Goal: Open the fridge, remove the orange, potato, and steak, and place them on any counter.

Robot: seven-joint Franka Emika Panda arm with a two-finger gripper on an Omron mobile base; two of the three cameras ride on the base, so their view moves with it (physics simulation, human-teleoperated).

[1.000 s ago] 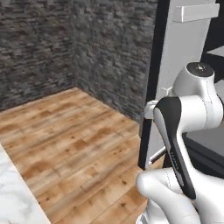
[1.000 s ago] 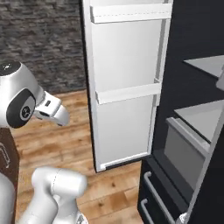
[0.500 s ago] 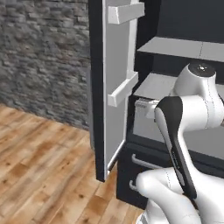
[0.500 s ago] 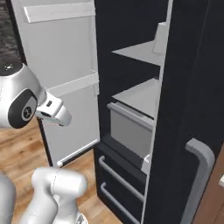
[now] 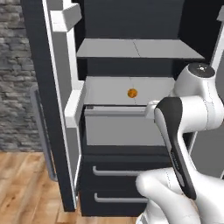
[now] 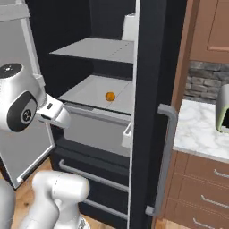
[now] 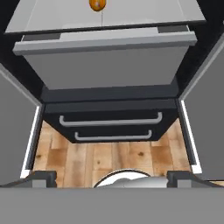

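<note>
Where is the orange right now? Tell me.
The orange sits on the fridge's lower light grey shelf, near its middle, just above the crisper drawer; in the hand view it shows at the top edge.

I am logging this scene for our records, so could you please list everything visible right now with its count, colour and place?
fridge: one, black with dark interior walls, both upper doors open, straight ahead of the robot.
shelves: two, light grey, inside the fridge, one above the other.
orange: one, bright orange, on the lower shelf, alone.
lower drawers: two, black with grey bar handles, shut, below the grey compartment.
counter: one, white marble with grey veining, right of the fridge on brown cabinets.
appliance: one, pale, on the counter at the picture's edge, kind unclear.
floor: wooden planks.
wall: dark grey stone.
gripper: one, dark fingertips, open, empty, facing the fridge.
</note>
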